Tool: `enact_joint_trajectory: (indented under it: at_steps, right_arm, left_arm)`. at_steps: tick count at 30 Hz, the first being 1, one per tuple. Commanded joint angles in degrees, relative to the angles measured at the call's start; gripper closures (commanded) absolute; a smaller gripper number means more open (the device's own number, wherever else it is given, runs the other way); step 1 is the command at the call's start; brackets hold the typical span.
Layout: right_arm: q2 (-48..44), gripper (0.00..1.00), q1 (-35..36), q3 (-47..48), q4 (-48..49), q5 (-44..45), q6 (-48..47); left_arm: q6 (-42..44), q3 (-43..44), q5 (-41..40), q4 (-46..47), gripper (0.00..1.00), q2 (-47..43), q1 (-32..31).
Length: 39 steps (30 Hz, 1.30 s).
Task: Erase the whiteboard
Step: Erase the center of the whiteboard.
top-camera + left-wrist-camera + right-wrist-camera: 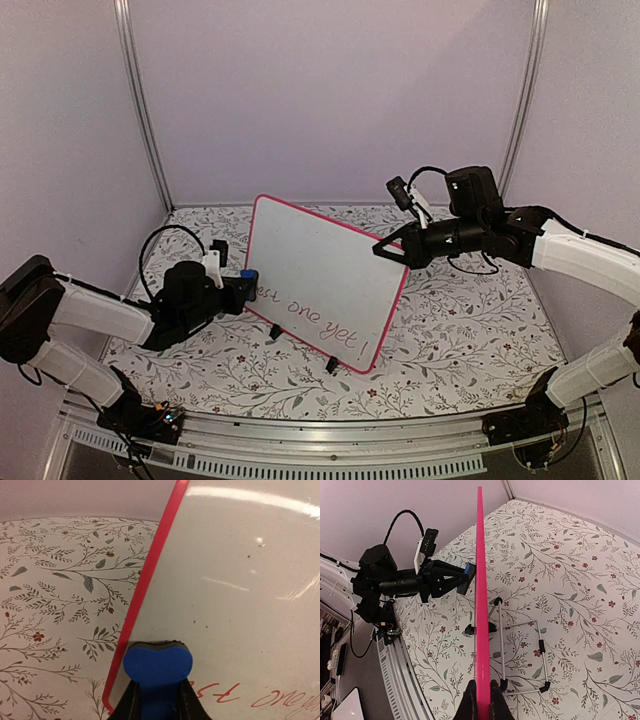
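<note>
Two arms reach in over the flower-patterned counter (pixel 460 330), one from each side, and one whiteboard (pixel 330 260) stands between them near the middle. It is upright, leaning slightly back, and set at a slant so that its right end comes nearer the front edge. Two small black feet (pixel 275 331) carry its lower edge. The right wrist view shows one wire stand (pixel 520 655) on the counter at its back.

One line of red handwriting (pixel 312 312) runs along the bottom of the board. It reads roughly "est one yet!", and the rest of the white face is bare apart from a few dark specks.

One blue eraser (pixel 157 662) is in play. The left pincer (pixel 157 697) is closed on it, a dark finger on either side. The eraser's rounded end is pressed against the board's face near the lower left corner, just inside the pink-red frame (pixel 480 580) and just left of the first red letters.

The right pincer (pixel 481 702) is clamped shut on the frame itself, at the board's upper right edge. One finger sits on the front and one on the back, so its own camera sees the board edge-on as a single pink strip.
</note>
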Motion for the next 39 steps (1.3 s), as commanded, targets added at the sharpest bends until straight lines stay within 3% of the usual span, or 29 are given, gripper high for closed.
enact_joint_trajectory:
  at_steps: [1,39]
  right_arm:
    - [1.9,1.00,1.2,-0.4,-3.8,-2.9,-3.4]
    - [1.6,1.00,1.2,-0.6,-3.8,-2.9,-3.5]
  left_arm:
    - [-1.5,-1.7,1.6,0.2,0.92,1.1,0.6]
    - [-7.5,-7.6,-2.5,4.2,0.94,5.0,-4.2]
